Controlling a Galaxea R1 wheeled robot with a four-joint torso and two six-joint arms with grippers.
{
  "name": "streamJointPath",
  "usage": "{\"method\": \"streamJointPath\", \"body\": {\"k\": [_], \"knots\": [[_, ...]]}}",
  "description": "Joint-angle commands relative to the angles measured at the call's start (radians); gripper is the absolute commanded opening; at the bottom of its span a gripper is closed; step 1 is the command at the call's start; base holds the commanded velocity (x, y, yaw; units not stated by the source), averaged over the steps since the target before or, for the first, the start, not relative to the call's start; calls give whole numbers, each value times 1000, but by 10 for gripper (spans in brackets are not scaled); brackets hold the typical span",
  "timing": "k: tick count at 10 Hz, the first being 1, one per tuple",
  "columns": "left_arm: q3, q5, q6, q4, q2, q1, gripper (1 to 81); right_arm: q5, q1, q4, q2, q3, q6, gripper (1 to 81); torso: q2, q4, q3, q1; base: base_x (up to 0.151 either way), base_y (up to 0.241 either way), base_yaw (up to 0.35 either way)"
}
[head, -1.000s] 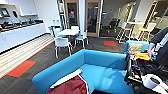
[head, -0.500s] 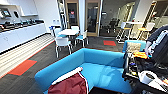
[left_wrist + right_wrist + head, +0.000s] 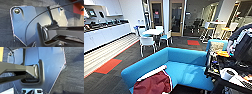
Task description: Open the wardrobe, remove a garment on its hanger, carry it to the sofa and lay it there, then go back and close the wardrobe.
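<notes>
The bright blue sofa [image 3: 189,67] stands just ahead of me in the head view, its low back curving round from left to right. The maroon garment [image 3: 154,85] lies spread on the near left end of the seat. One white sleeve [image 3: 151,73] stretches along the sofa's arm. Nothing touches the garment. Both wrist views look down past my own dark plates at grey carpet [image 3: 75,72].
A cluttered dark cart [image 3: 231,72] with cables and a white roll crowds the right edge. Behind it sits a smaller blue seat with a beige cushion [image 3: 216,46]. Beyond the sofa are a white table with chairs [image 3: 152,35], a counter [image 3: 104,35] along the left wall and orange carpet patches [image 3: 107,66].
The head picture has shifted only slightly. The garment lies on the sofa as before.
</notes>
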Motion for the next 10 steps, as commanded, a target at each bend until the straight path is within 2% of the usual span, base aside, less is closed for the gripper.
{"method": "streamJointPath", "body": {"k": [1, 10], "knots": [[5, 34, 1, -3, -12, -33, 811, -58, 19, -11, -3, 4, -4, 811, 0, 0, 0, 1, -70, 0, 0], [-19, 35, 4, 16, 7, -35, 811, -58, 20, -11, -1, 4, -4, 811, 0, 0, 0, 1, 0, 0, 0]]}}
